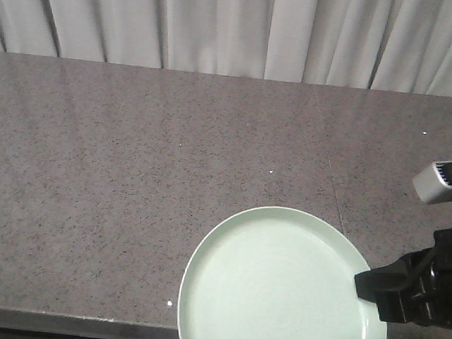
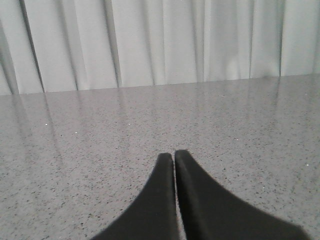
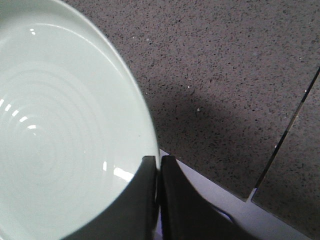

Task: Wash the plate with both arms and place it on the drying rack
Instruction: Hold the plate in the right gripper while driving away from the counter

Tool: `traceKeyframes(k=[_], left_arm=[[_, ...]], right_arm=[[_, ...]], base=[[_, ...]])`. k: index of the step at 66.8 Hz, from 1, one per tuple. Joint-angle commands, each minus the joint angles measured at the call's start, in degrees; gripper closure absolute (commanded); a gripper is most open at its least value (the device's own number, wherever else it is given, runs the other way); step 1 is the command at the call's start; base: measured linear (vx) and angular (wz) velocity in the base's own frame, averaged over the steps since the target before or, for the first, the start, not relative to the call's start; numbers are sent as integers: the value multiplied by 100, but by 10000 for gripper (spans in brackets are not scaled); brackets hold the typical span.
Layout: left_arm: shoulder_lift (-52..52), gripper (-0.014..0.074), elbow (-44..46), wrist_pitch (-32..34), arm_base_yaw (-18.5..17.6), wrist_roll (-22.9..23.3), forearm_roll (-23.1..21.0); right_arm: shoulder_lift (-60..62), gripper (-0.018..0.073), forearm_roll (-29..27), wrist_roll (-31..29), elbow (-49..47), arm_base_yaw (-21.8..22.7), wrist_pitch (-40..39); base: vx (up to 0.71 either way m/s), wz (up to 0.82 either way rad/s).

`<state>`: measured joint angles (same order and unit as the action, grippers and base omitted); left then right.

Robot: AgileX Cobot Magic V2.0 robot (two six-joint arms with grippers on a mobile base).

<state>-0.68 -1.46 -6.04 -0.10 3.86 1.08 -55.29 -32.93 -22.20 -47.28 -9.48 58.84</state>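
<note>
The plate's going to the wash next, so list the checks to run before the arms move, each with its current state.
1. Right gripper shut on the plate at its rim: ok.
2. Left gripper empty: ok, it is shut on nothing.
3. One-edge pinch firm enough to carry the plate: cannot tell.
4. Plate unchipped where visible: ok.
5. Drying rack located: cannot tell, no view shows it.

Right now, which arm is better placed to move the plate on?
Right. The right end effector pinches the plate at its rim. The left end effector is shut over bare countertop, with no plate in its view.
</note>
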Motion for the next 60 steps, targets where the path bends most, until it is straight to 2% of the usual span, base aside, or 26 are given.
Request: traceKeyframes(k=[1,60], left_arm=[[-79,603,141,422,-27,10,-9],[-79,603,141,422,-27,10,-9]], right_arm=[[72,564,-237,-60,-149,10,-168],[72,564,-237,-60,-149,10,-168]], base=[[-5,12],[-8,26]])
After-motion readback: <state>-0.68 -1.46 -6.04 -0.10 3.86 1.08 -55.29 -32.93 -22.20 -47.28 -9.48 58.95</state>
